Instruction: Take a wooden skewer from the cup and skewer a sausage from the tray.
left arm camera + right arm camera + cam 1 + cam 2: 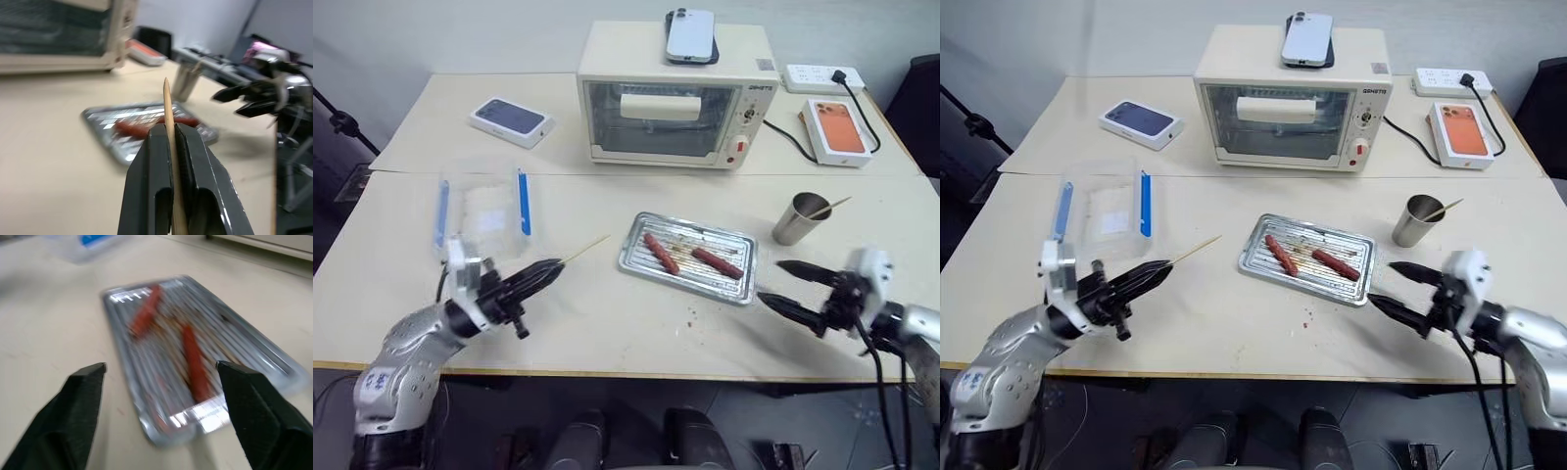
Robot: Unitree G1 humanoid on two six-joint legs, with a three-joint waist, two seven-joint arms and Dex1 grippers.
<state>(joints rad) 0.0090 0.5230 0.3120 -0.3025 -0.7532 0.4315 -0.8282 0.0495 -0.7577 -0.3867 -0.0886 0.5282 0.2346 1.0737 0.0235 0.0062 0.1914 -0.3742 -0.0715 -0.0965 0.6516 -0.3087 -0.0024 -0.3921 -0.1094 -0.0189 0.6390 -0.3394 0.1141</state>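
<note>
- Left gripper (546, 268): clamped on a wooden skewer (584, 251), with the stick pinched between the two black fingers (151, 166). The pointed end projects past the fingertips toward 2 o'clock in the head view, aimed at the tray (636, 257).
- Skewer position: held above the table (607, 333), at roughly 9 o'clock from the tray and clear of its rim.
- Right gripper (781, 284): jaws spread wide, nothing between them. It sits just off the tray's right end, at about 4 o'clock from the tray's middle (both finger tips point back toward the tray).
- Tray contents: two sausages on the ribbed bottom. The left sausage (660, 253) lies diagonally; the right sausage (717, 262) lies near it, apart, closer to the right gripper.
- Cup (795, 219): upright on the table at about 2 o'clock from the tray, well apart from it. A second skewer (829, 207) leans out of its mouth toward the right.
- Clear plastic box (481, 211) with blue clips: at 9 o'clock from the tray, just beyond the left gripper.
- Toaster oven (675, 98): at 12 o'clock from the tray, with a phone (691, 35) lying on top.
- Phone boxes: a dark one (512, 120) at 10 o'clock, an orange one (839, 129) at 1 o'clock beside a power strip (822, 77).
</note>
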